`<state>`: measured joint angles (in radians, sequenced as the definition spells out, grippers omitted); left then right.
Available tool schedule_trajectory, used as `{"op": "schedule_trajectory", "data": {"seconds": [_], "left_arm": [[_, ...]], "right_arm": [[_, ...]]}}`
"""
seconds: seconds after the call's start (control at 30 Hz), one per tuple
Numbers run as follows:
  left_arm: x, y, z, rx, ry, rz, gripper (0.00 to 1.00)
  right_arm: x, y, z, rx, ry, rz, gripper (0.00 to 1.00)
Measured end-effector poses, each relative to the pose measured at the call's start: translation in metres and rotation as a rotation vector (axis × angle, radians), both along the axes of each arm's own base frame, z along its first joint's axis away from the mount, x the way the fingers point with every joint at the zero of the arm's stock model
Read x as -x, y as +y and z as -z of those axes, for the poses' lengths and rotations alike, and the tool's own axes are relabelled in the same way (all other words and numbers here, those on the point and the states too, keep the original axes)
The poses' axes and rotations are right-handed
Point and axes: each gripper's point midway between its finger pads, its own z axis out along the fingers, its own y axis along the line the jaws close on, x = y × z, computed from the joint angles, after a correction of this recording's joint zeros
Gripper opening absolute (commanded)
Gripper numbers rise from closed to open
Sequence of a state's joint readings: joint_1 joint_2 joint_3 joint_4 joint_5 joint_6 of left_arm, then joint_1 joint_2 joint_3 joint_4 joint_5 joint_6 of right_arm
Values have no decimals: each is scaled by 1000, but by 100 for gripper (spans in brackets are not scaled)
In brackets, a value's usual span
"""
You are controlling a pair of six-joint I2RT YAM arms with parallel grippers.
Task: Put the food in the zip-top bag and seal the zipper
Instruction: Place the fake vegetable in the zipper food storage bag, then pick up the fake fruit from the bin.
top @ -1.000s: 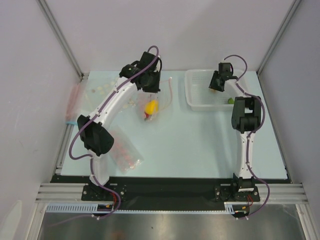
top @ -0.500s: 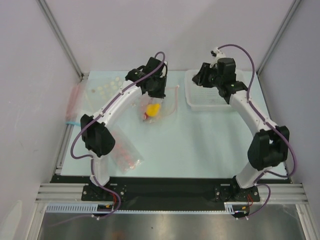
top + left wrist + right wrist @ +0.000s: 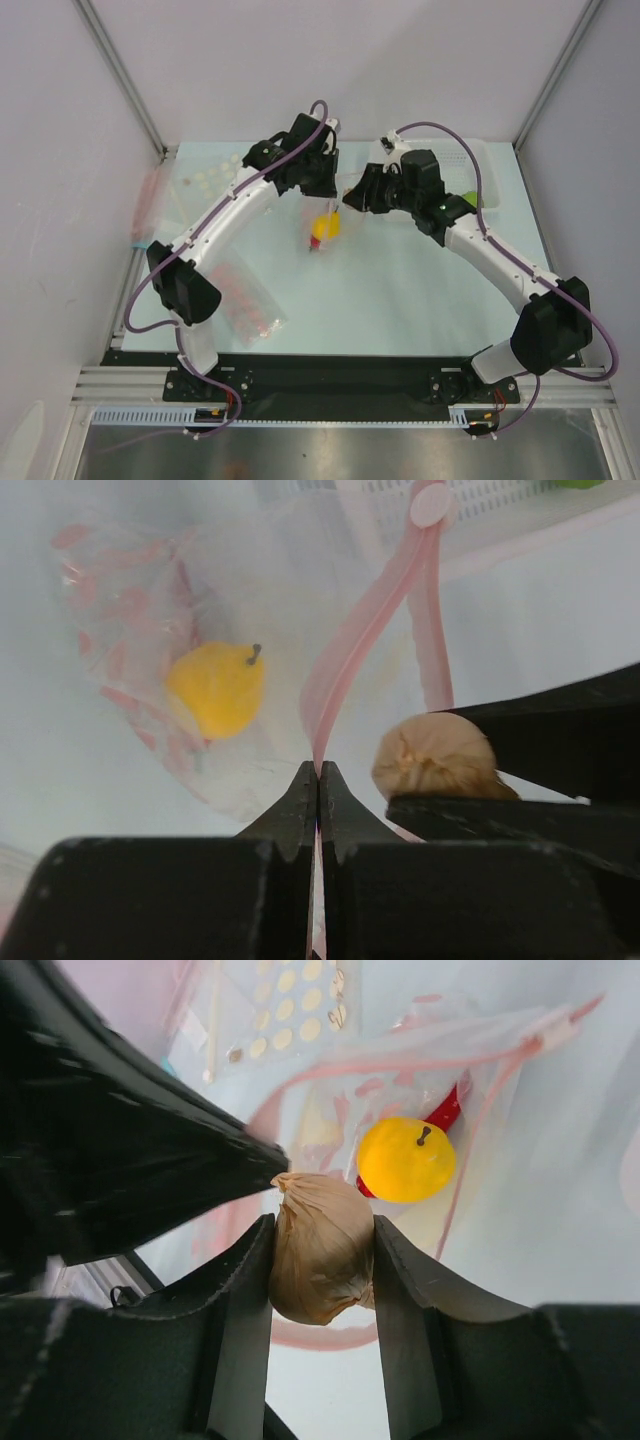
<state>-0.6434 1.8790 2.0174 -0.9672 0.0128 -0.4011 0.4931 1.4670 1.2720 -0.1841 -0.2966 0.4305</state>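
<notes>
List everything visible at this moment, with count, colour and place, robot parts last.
zip-top bag: one, clear, hanging from the left gripper at table centre
zipper: one, pink-red strip, along the bag mouth
yellow pear: one, yellow, inside the bag
red chili: one, red, inside the bag behind the pear
beige bulb: one, beige, at the bag mouth
green fruit: one, green, in the basket
basket: one, white, far right
packet of pink-red pieces: one, clear, near left
packet of pale pieces: one, clear, far left
left gripper: one, black, shut on the zipper
right gripper: one, black, shut on the beige bulb
</notes>
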Motion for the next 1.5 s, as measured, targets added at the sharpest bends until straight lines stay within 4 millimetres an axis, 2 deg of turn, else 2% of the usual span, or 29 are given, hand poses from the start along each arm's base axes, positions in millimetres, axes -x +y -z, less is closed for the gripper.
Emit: {"op": "schedule_trajectory", "data": {"seconds": [0.13,0.23,0.27,0.33,0.37,0.43,0.53,0.67,0.73,0.83,0.9,0.97,1.07,1.33,1.5], "left_arm": [[8,2,-17,28,-19,-3,0],[13,5,-28,43,-30,-6,0],[14,5,-29,46,-33,-7,0],[17,6,-33,55,-33,-6,0],[18,7,-33,56,-32,-6,0],[20,8,-32,55,-27,-6,0],[24,10,-27,46,-14,-6,0],[27,13,-21,31,3,-8,0],[27,14,-19,25,6,-9,0],[27,16,-19,16,4,-14,0],[26,18,-19,6,-1,-22,0],[25,20,-18,-3,-6,-30,0],[24,22,-18,-14,-11,-32,0],[24,26,-18,-29,-20,-41,0],[25,28,-18,-40,-19,-39,0]], "right_arm": [[6,4,13,7,36,-6,24],[7,5,16,9,48,5,42],[7,5,18,11,54,10,55],[9,4,22,18,67,16,74],[9,3,25,23,76,25,78],[11,0,26,37,79,34,81],[16,-9,21,56,77,58,81],[23,-28,-2,64,40,95,77],[20,-43,-16,61,15,133,74],[5,-84,-35,67,-13,244,74],[-9,-120,-40,78,-11,345,77],[-22,-160,-37,101,11,454,82],[-35,-209,-17,159,71,589,89],[-62,-277,62,344,288,745,92],[-69,-320,99,397,393,824,93]]}}
